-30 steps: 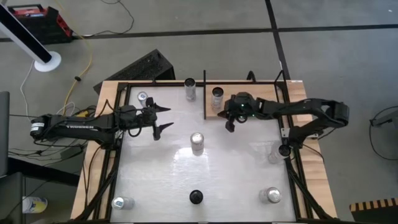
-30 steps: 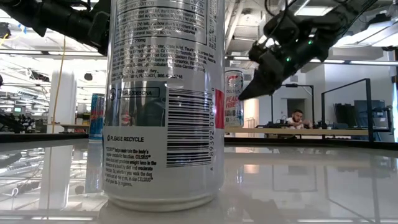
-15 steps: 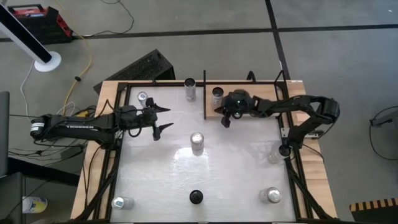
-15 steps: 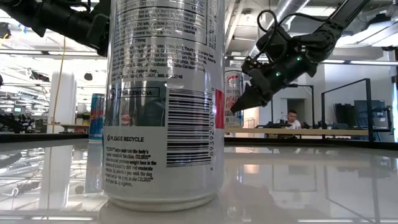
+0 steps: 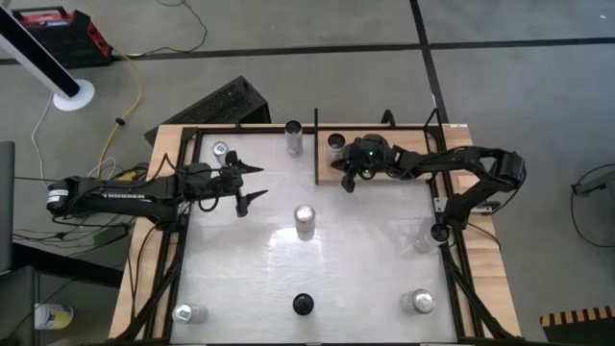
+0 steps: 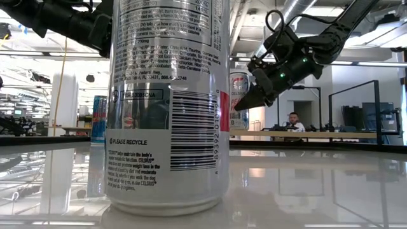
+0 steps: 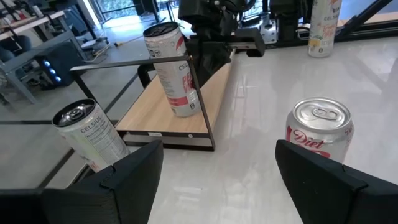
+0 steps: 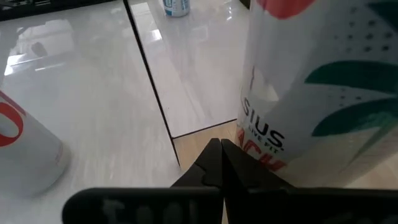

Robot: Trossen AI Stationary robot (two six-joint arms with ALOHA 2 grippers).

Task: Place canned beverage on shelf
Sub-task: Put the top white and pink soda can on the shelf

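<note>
Black crate (image 5: 223, 102) beside the table

The glossy white table (image 5: 356, 259) carries several upright cans (image 5: 305, 221) and, at its far edge, the light-wood shelf (image 5: 408, 165). One can (image 5: 334, 144) stands on this shelf, at its corner.

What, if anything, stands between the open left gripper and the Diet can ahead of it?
Nothing visible does. The left gripper looks across bare white tabletop at the Diet can; the Celsius can on the shelf stands off to one side.
</note>
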